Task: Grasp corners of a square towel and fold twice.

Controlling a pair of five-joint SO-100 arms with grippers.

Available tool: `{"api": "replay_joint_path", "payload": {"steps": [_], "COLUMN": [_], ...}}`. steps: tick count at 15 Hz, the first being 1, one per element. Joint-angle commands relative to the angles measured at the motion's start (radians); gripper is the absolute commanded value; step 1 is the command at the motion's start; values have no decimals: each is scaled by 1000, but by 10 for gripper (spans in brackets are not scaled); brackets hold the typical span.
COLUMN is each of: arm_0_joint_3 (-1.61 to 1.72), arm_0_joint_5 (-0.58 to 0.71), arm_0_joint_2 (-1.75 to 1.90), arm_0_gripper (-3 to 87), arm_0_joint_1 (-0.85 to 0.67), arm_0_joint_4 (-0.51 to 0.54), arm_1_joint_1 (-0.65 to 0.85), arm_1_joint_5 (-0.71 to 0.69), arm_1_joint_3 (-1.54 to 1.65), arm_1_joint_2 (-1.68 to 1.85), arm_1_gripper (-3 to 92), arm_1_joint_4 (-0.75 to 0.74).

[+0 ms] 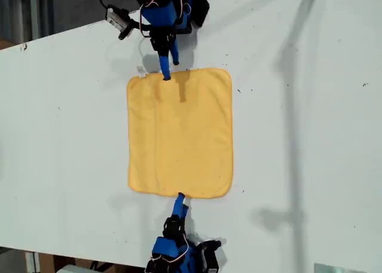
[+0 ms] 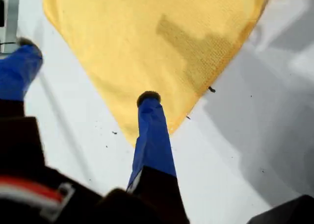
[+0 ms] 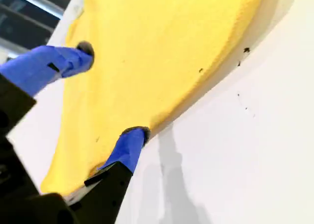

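My first gripper (image 2: 86,74) is open: one blue finger over the towel (image 1: 179,132), the other off its side. My second gripper (image 3: 110,91) is open too, straddling the opposite edge. It's one yellow terry square with four rounded corners, lying flat mid-table (image 1: 310,135) on a white matte top. One white tag (image 1: 141,74) sits at the corner near my first gripper.
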Motion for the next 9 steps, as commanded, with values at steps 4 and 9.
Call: {"api": "replay_joint_path", "payload": {"steps": [4,9], "arm_0_joint_3": [23,38], "arm_0_joint_5": [-40,-239], "arm_0_joint_2": [11,9], "arm_0_gripper": [203,118], "arm_0_joint_1": [-38,-147], "arm_0_joint_4": [-34,25], "arm_1_joint_1": [60,149], "arm_1_joint_5": [-189,-293], "arm_1_joint_3": [-58,-95], "arm_1_joint_2": [-2,-2], "arm_1_gripper": [388,35], "arm_1_joint_4": [-26,21]}}
